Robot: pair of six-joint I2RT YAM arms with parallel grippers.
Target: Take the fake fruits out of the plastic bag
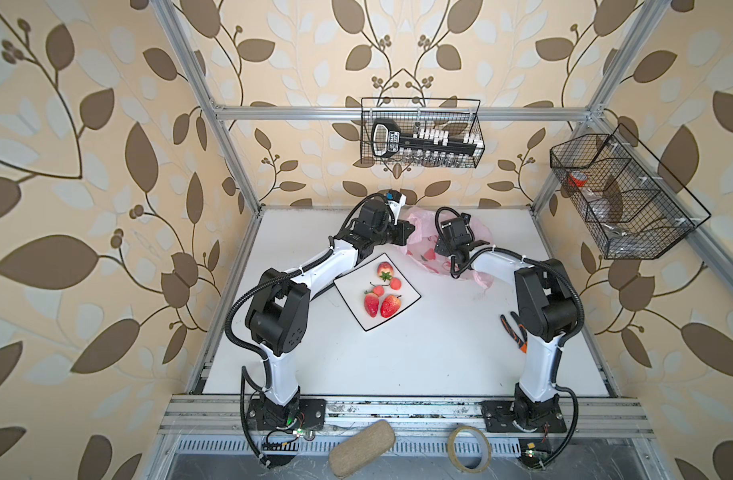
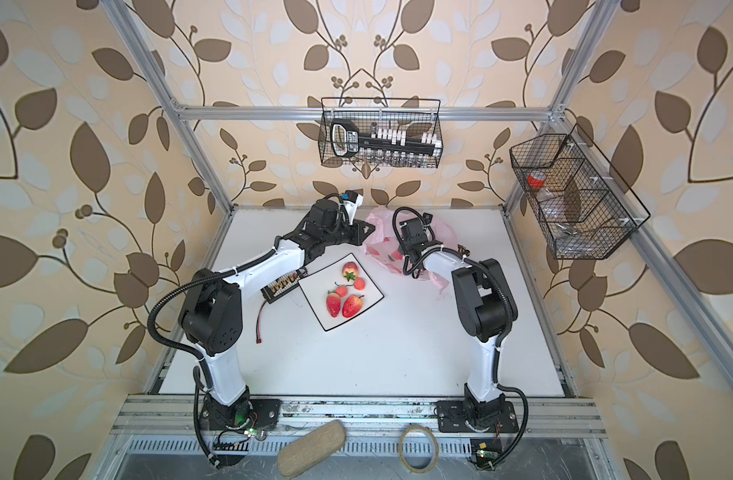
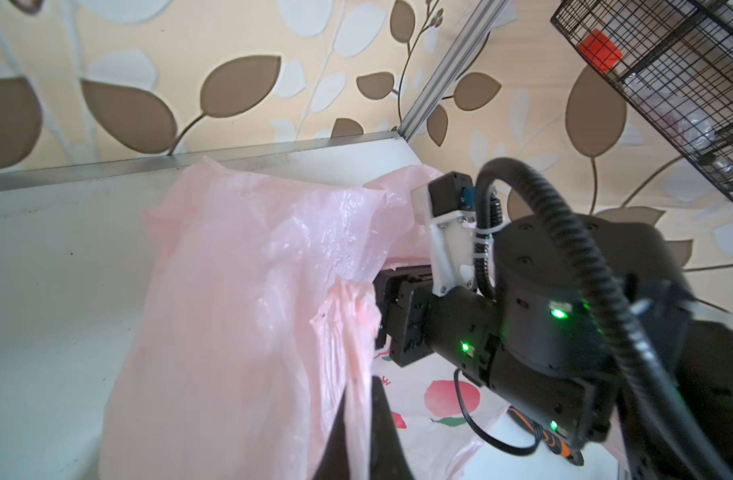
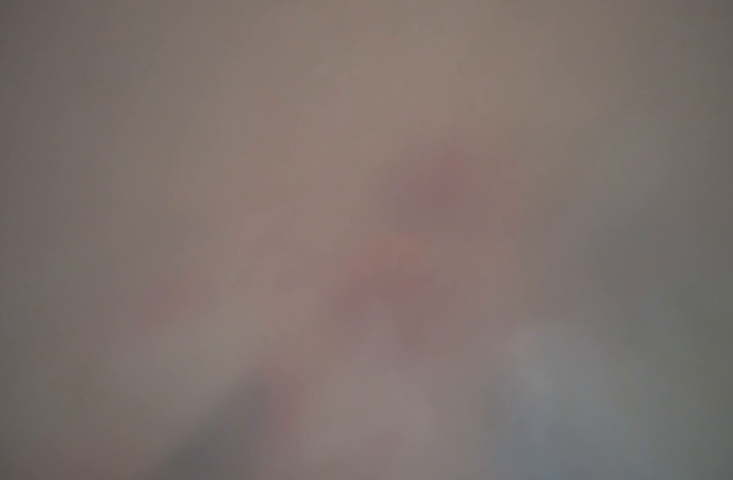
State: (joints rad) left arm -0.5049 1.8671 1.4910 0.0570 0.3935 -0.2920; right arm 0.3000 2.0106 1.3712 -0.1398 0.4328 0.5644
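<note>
Nearest you, the white plate [image 1: 351,296] holds three strawberries [image 1: 371,304] and two cherries [image 1: 395,284]. Beyond it, the left pincer [image 3: 358,415] pinches the plastic bag [image 3: 231,291] by its handle. The right pincer [image 1: 442,248] is in the bag's mouth (spread open, though its wrist cam is blurry). Looks mid-extraction. Next, grab any remaining fruit w/o snagging the film.

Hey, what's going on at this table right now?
The robot is emptying a pink plastic bag. The left gripper is shut on a bunched edge of the bag, holding it up, while the right gripper reaches into the opening. Three fake strawberries and two cherries already lie on the white square plate. Whether anything is left inside the bag can't be seen.
</note>
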